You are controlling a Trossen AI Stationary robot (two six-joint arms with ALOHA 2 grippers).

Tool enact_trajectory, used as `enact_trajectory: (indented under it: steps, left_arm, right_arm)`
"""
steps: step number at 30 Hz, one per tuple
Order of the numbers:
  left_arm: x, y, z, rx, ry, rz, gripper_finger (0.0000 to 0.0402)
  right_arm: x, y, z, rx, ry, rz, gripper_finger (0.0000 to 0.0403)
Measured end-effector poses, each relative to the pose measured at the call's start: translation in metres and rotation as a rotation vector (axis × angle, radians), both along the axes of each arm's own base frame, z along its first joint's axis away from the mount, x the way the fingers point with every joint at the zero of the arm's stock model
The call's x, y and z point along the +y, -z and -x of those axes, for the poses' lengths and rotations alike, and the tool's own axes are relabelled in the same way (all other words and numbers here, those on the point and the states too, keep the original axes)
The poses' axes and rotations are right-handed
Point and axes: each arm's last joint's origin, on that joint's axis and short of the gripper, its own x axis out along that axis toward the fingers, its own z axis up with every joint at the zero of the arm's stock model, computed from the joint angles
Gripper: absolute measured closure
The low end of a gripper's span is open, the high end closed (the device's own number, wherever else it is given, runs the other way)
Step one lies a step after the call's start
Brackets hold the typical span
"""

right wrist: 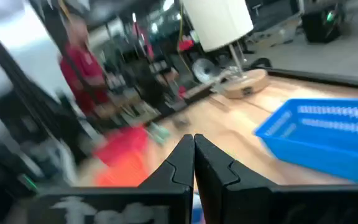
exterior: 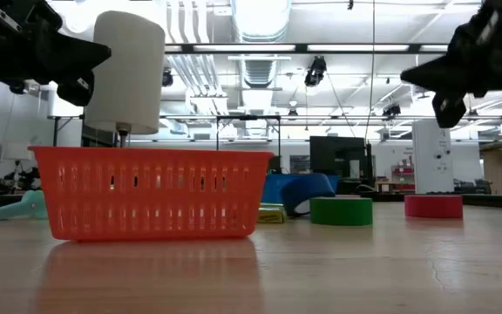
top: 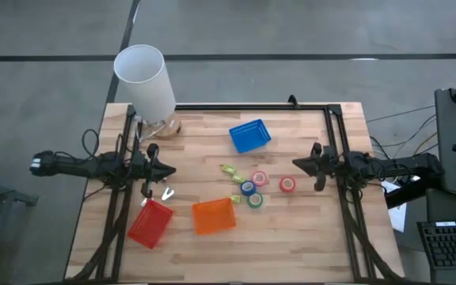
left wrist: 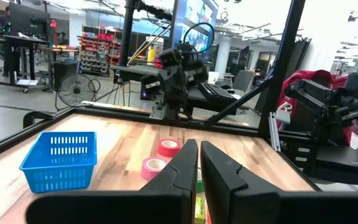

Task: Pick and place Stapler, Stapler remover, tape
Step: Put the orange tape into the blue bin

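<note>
Several small tape rolls lie mid-table: pink [top: 259, 179], red [top: 288, 184] and green [top: 255, 199] flat, and blue tilted. Small yellow-green pieces [top: 228, 169] lie beside them. A pale teal stapler-like thing [top: 167, 193] lies near the red bin. My left gripper [top: 167, 170] hovers shut and empty above the table's left part, just beyond the pale thing. My right gripper [top: 298, 164] hovers shut and empty to the right of the red roll. In the left wrist view the red roll [left wrist: 168, 147] and the pink roll [left wrist: 154, 168] lie ahead of the shut fingers [left wrist: 199, 163].
A blue bin [top: 249, 135] stands toward the far middle, an orange bin [top: 214, 216] near the front middle, and a red bin [top: 150, 222] at the front left. A white-shaded lamp [top: 145, 79] stands at the far left corner. Black frame rails [top: 252, 106] run along the table's edges.
</note>
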Motion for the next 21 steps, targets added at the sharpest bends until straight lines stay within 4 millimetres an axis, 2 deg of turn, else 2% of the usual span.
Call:
enact_trajectory:
  steps: [7,17,21]
  left_arm:
    - [0.000,0.000,0.000,0.000,0.000,0.000,0.0378]
    - [0.000,0.000,0.000,0.000,0.000,0.000,0.0378]
    - [0.000,0.000,0.000,0.000,0.000,0.000,0.0378]
  right_arm:
    - [-0.005,-0.026,0.006,-0.341,0.124,-0.287,0.0394]
    - [-0.010,-0.041,0.014,-0.504,0.275,-0.273,0.0394]
    - [-0.014,-0.045,0.020,-0.541,0.448,-0.234,0.0394]
